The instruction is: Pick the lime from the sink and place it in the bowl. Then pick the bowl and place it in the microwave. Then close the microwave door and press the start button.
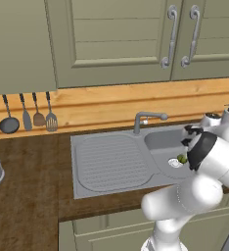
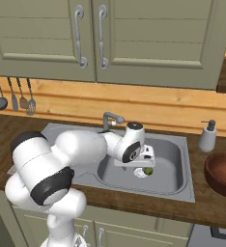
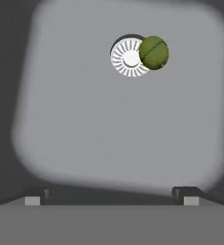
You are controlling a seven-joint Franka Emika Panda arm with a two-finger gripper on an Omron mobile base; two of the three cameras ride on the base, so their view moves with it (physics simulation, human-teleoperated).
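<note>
The lime (image 3: pixel 153 52) lies on the sink's basin floor, touching the edge of the white drain hole (image 3: pixel 129 57). I also see the lime (image 1: pixel 182 159) beside the drain from the left base, and the same lime (image 2: pixel 148 170) from the right base. My gripper (image 3: pixel 111 195) hangs open above the basin, fingers spread wide with nothing between them. The hand (image 2: pixel 144 160) sits high above the lime, off to one side of it. The brown bowl (image 2: pixel 223 173) stands on the counter right of the sink (image 2: pixel 182 144). The microwave and its door are out of view.
A curved faucet (image 2: pixel 112 118) rises behind the basin, close to my forearm. A soap dispenser (image 2: pixel 208 136) stands between sink and bowl. The ribbed drainboard (image 1: pixel 106 159) lies to the left. Utensils (image 1: pixel 26 117) hang on the wall. Cabinets (image 2: pixel 91 38) hang overhead.
</note>
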